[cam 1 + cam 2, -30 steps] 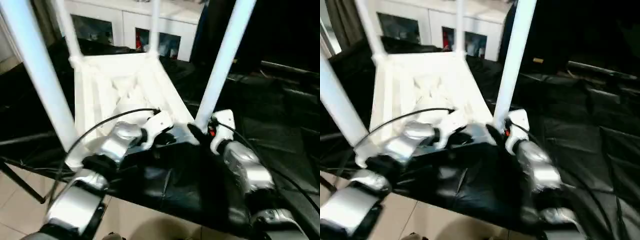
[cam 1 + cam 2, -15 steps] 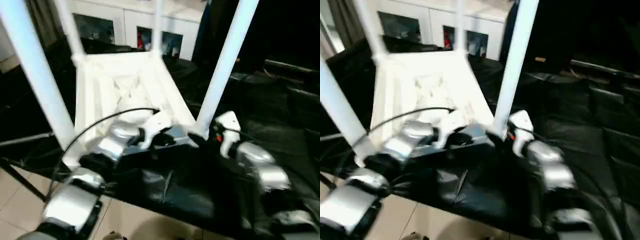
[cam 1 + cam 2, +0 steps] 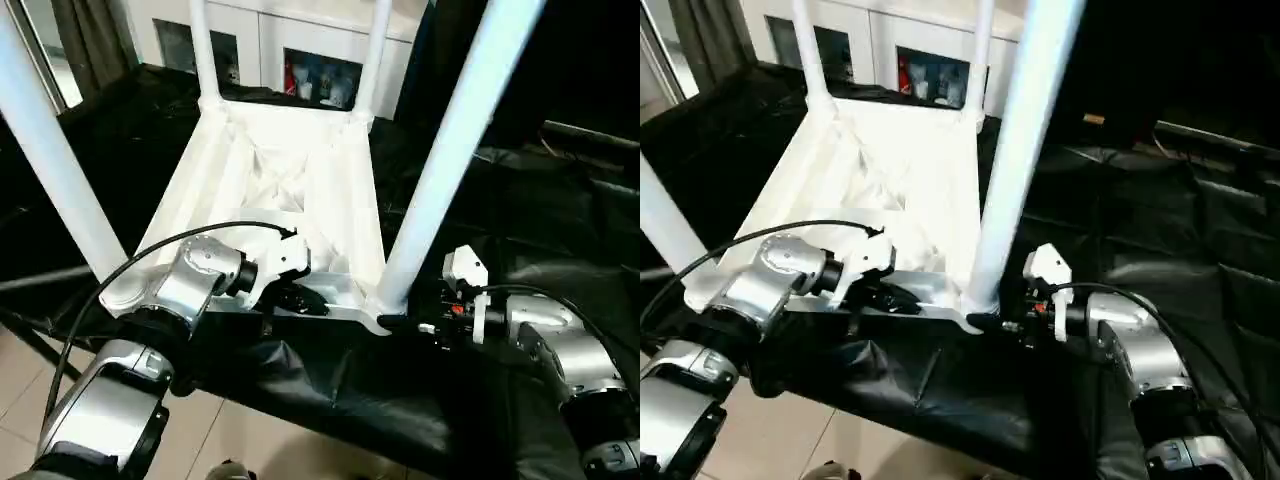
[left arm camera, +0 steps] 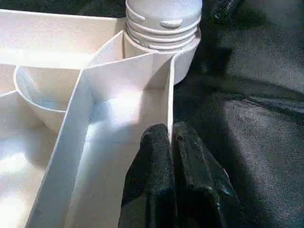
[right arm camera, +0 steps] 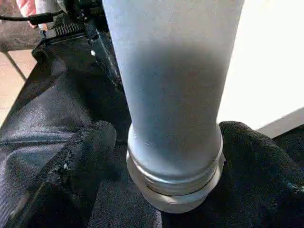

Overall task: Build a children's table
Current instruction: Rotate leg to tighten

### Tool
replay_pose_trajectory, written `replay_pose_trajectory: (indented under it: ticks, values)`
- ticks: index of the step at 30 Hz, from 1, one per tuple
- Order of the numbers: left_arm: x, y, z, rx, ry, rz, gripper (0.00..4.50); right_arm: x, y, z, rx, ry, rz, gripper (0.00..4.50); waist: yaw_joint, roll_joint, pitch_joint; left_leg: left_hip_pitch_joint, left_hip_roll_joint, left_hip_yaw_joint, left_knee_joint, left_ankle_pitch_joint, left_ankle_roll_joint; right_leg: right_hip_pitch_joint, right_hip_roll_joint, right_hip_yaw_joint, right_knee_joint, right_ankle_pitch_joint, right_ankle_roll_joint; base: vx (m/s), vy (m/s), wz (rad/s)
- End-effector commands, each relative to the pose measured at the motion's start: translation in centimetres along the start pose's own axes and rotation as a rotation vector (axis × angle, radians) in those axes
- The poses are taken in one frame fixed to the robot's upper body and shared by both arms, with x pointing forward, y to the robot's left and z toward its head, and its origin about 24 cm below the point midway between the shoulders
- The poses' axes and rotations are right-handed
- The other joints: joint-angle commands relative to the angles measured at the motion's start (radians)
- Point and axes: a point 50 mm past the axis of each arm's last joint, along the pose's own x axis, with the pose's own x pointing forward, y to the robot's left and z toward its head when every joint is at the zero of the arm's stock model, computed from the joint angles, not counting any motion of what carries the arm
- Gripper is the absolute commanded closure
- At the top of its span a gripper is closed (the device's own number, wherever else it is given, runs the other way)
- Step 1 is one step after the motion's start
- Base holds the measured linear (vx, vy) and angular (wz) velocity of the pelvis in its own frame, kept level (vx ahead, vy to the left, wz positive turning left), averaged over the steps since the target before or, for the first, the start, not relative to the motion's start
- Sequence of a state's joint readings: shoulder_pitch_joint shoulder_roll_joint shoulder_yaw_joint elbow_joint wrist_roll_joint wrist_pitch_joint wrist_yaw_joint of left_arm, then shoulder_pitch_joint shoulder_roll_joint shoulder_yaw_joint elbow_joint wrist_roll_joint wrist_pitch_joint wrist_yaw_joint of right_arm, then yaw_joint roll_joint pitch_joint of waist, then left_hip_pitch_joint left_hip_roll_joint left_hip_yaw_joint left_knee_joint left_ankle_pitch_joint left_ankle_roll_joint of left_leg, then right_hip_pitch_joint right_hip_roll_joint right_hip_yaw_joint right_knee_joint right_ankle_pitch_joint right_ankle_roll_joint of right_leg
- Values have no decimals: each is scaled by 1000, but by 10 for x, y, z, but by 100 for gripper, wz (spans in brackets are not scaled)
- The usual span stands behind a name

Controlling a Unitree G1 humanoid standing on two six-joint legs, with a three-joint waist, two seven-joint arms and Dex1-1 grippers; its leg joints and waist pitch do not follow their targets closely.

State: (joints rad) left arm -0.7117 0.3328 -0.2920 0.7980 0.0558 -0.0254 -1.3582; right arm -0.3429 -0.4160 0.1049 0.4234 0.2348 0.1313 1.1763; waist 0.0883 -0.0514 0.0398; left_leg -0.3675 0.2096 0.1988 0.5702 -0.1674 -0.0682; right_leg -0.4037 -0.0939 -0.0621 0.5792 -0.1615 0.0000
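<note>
Upturned table top [image 3: 290, 180] lying on black cloth [image 3: 560, 230], four legs cut off at twelve o'clock. Left gripper [image 4: 172, 142] pinched tight on rim wall. Right gripper [image 5: 166, 156] spread around near leg [image 3: 440, 170] base at five o'clock, seemingly not clamping.

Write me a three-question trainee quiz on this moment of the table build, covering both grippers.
1. True or false: the white plastic table top lies ribbed side up on the black cloth.
2. How many white tapered legs stand in its corner sockets?
3. The left gripper is: A) pinching the top's rim wall, B) holding a leg, C) open in the air.

Key: 1 true. 2 four. 3 A; the right gripper straddles the near right leg, open.
</note>
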Motion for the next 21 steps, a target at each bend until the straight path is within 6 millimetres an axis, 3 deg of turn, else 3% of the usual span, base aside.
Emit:
replay_pose_trajectory:
  ticks: [1, 6, 10, 16, 17, 18, 20, 21]
  values:
    - [3, -2, 2, 12, -14, -14, 450, 4, 3, 2, 10, -19, 23, 110, 2, 2, -58, 16, 29, -7, -64, -252, 34, 44, -48, 32, -50, -206, -231, 0, 0, 0]
    - [6, -1, 2, 15, -18, 27, 450, 7, 6, 1, 19, -30, 27, 154, 1, -1, -58, 16, 29, -7, -63, -250, 32, 44, -47, 33, -50, -201, -229, 0, 0, 0]
    - [12, 5, 4, 5, -21, 115, 450, 12, 3, -8, 39, -23, -68, 179, 0, 0, -57, 18, 28, -7, -64, -266, 28, 40, -49, 34, -56, -236, -218, 0, 0, 0]
    - [34, 15, 15, -22, -48, 285, 450, 29, -8, -21, 96, -10, -339, 187, -16, -4, -50, 22, 22, -17, -71, -356, -8, 29, -53, 31, -82, -454, -143, 0, 0, 0]
    - [49, 18, 23, -38, -56, 354, 450, 41, -12, -22, 147, -19, -473, 187, -17, -3, -49, 24, 22, -17, -71, -363, -8, 29, -53, 30, -85, -467, -138, 0, 0, 0]
    - [56, 19, 28, -43, -60, 387, 450, 47, -13, -22, 170, -20, -533, 187, -26, 3, -46, 28, 22, -20, -72, -391, -26, 19, -50, 29, -89, -500, -130, 0, 0, 0]
    - [65, 18, 34, -46, -67, 400, 450, 55, -13, -21, 191, -20, -582, 188, -30, 1, -50, 24, 18, -23, -72, -391, -24, 26, -51, 25, -95, -527, -110, 0, 0, 0]
    - [67, 18, 36, -46, -70, 399, 450, 57, -13, -21, 194, -19, -590, 188, -31, 1, -49, 25, 18, -22, -71, -389, -19, 24, -52, 26, -97, -525, -107, 0, 0, 0]
